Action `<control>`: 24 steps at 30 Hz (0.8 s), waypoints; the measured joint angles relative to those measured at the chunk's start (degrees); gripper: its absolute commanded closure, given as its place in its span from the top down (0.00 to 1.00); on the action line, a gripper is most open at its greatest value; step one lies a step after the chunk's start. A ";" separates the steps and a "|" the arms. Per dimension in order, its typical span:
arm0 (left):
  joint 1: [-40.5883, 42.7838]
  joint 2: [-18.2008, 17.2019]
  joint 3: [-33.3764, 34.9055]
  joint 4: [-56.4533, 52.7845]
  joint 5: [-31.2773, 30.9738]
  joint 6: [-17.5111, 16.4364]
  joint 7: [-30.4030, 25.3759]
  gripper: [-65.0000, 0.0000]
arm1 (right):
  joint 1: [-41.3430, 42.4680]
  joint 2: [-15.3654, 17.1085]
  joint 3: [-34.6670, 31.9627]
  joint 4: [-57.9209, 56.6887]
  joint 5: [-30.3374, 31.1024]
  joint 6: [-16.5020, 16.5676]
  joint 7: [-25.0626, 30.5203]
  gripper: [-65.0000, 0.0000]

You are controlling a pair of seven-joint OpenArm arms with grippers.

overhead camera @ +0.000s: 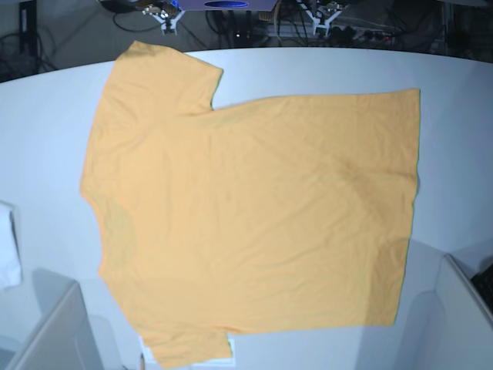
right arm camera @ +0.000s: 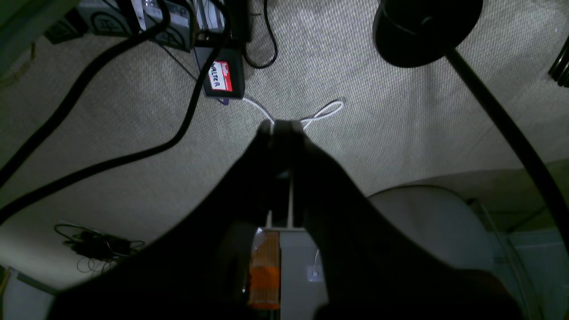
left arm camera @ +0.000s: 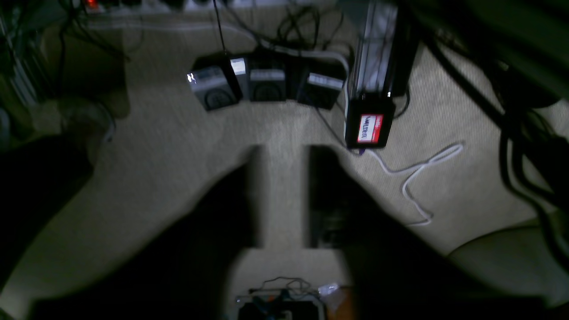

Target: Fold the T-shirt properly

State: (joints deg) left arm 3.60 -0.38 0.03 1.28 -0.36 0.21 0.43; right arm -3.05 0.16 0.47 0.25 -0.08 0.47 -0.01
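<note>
The T-shirt (overhead camera: 254, 216), plain light orange, lies spread flat on the white table (overhead camera: 454, 69), with one sleeve at the far left and the other at the near edge. Neither arm shows in the base view. Both wrist views look down at carpet, away from the shirt. My left gripper (left arm camera: 284, 153) holds nothing; its dark fingers (left arm camera: 251, 195) stand a little apart, with floor showing between them. The tips of my right gripper (right arm camera: 282, 126) are pressed together, and it is empty too.
A white cloth (overhead camera: 8, 243) hangs at the table's left edge. Grey bins sit at the near corners (overhead camera: 46, 331) (overhead camera: 466, 308). Below the wrists lie power bricks (left arm camera: 266, 84), a red-labelled box (right arm camera: 221, 78), cables (right arm camera: 133, 151) and a lamp base (right arm camera: 422, 26).
</note>
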 measured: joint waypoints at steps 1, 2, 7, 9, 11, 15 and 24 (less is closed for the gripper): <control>0.37 0.02 0.00 0.09 0.09 0.00 -0.39 0.00 | 0.02 -0.02 0.00 0.00 0.00 0.00 -0.02 0.00; 0.55 0.02 0.00 0.09 0.07 0.00 -0.35 0.00 | 0.00 -0.02 -0.13 0.00 0.00 0.00 -0.02 0.00; 1.16 0.00 0.00 0.22 0.09 0.00 -0.94 0.00 | -0.70 0.00 -0.22 0.00 0.00 0.00 0.02 0.00; 1.64 -0.04 0.00 0.22 0.04 0.00 -1.01 0.00 | -1.16 -0.02 -0.22 0.00 -0.02 0.00 0.20 0.00; 2.01 -0.35 0.00 0.22 0.04 0.00 -0.79 0.00 | -1.68 0.00 -0.22 0.66 -0.02 0.00 -0.07 0.00; 2.34 -0.96 0.00 0.44 0.07 0.02 -1.29 0.00 | -4.50 -0.02 -0.22 4.72 -0.04 0.00 -0.07 0.00; 19.21 -2.89 -0.02 24.28 0.07 0.46 -0.15 0.00 | -19.30 0.90 0.33 24.96 -0.02 0.02 -0.46 0.00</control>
State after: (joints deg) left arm 22.81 -3.27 0.01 25.56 -0.30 0.67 0.27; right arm -22.35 1.06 0.80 25.21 -0.10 0.49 -0.47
